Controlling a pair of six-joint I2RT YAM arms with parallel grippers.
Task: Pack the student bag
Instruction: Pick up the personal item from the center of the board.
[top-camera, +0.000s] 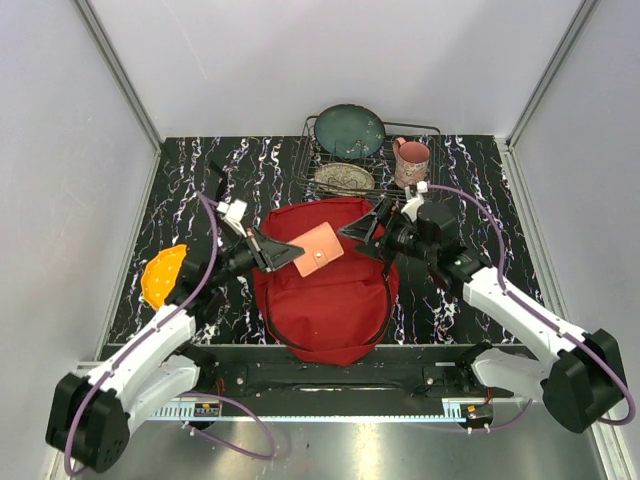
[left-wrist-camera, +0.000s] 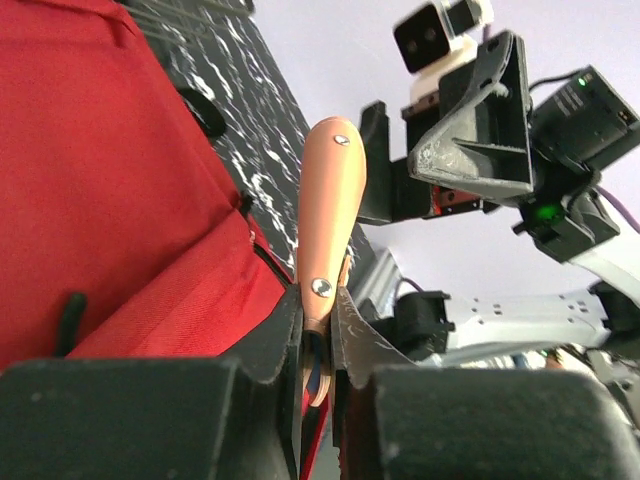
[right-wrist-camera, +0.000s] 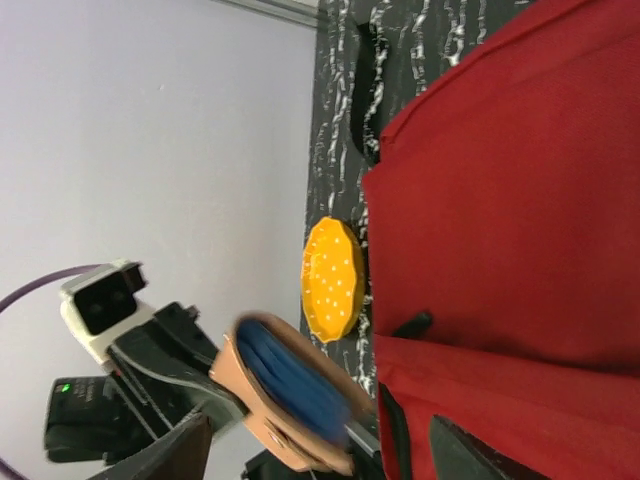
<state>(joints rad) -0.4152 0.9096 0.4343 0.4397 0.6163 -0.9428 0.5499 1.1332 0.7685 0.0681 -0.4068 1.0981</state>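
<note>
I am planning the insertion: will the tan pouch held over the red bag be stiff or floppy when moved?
Probably fairly stiff: the tan pouch, pinched at one edge by the left end effector, juts out without drooping. Likely light, since that edge pinch carries it. Its smooth skin might slip.

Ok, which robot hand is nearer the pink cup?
Right. The right gripper is by the student bag's far right corner, near the pink cup; the left gripper holds a pouch across the bag.

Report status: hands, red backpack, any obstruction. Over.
Left hand shut on flat peach snap pouch. Right hand open, near it. Large red fabric backpack lies underneath. No obstruction seen.
</note>
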